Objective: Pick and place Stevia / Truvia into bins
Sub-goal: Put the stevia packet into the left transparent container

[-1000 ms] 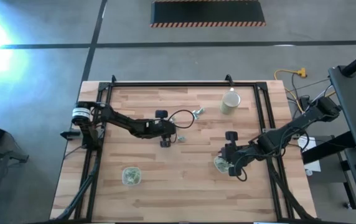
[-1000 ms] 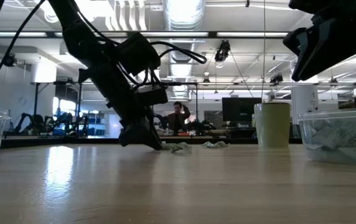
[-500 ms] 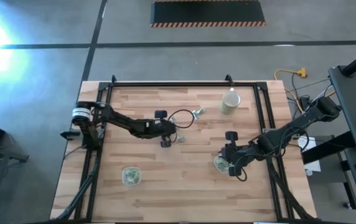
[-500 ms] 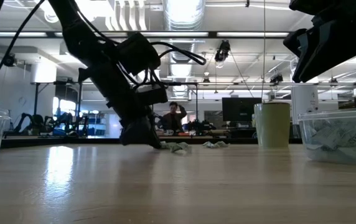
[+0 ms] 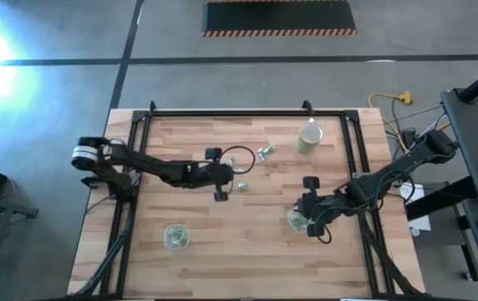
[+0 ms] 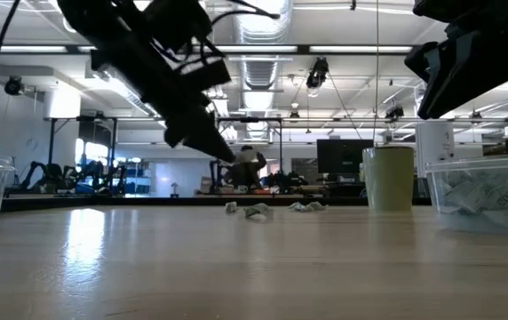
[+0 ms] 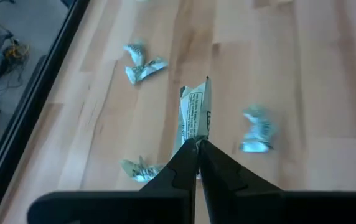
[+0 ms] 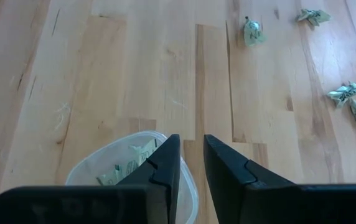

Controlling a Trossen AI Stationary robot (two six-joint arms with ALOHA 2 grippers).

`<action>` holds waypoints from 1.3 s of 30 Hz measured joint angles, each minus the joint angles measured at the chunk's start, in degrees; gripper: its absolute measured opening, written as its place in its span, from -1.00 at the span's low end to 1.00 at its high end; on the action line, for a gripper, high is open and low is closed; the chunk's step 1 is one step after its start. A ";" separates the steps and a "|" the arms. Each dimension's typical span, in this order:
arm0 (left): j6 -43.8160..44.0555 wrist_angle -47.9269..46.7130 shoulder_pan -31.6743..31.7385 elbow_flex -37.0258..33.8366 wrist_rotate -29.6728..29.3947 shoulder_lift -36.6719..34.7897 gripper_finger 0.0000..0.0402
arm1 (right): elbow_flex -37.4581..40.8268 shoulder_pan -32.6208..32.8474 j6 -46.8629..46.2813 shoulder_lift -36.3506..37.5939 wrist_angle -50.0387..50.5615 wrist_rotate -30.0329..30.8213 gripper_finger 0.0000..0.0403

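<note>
- My left gripper (image 7: 196, 144) has its fingers pressed together on one sachet (image 7: 195, 116), which stands up from the tips — lifted clear of the wood, mid-table in the high view.
- Just beyond it I see four loose sachets (image 7: 142, 64) on the boards; in the high view most lie between the gripper and the beige cup (image 5: 309, 138).
- My right gripper (image 8: 191, 163) hangs directly over a clear tub (image 8: 107, 167) with its fingers a narrow gap apart and nothing between them that I can see; crumpled sachets lie in that tub.
- More sachets (image 8: 252, 32) are scattered well ahead of the right gripper, on open wood.
- The second clear tub (image 5: 175, 236) sits near the front-left of the table (image 5: 247, 251), well apart from both arms, with bare boards all round it.
- The black rail (image 5: 231, 112) runs along the back edge — the cup stands close to it, the sachets further in.
- Between the two grippers the wood is open but for one loose sachet.
</note>
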State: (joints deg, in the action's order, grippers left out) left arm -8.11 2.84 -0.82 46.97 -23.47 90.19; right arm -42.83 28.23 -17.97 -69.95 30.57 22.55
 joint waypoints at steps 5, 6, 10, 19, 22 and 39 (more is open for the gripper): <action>3.42 -7.53 -3.47 -0.75 -0.03 -5.24 -1.00 | 0.01 0.00 0.24 0.02 -0.02 0.04 -0.70; 4.43 -9.36 -4.37 -0.77 -0.01 -6.17 -1.00 | 0.10 0.00 0.27 0.02 -0.06 0.04 -0.70; 9.39 -17.19 -7.99 -1.29 0.02 -10.53 -1.00 | 0.26 0.00 0.52 0.02 -0.03 0.15 -0.70; 24.86 -33.08 -18.11 -1.62 0.13 -17.64 -1.00 | 0.80 -0.13 0.89 0.02 -0.14 1.68 -0.70; 29.34 -35.51 -21.47 -1.66 0.79 -18.40 -1.00 | 1.01 -0.17 1.73 0.02 -1.16 1.68 -0.70; 50.26 -39.82 -36.23 -1.60 6.09 -18.73 -1.00 | 1.03 -0.15 4.51 0.02 -4.74 1.68 -0.70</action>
State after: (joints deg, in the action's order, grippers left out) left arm 42.15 -36.99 -37.05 45.36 -17.38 71.46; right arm -41.80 28.08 -13.46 -69.93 25.83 24.23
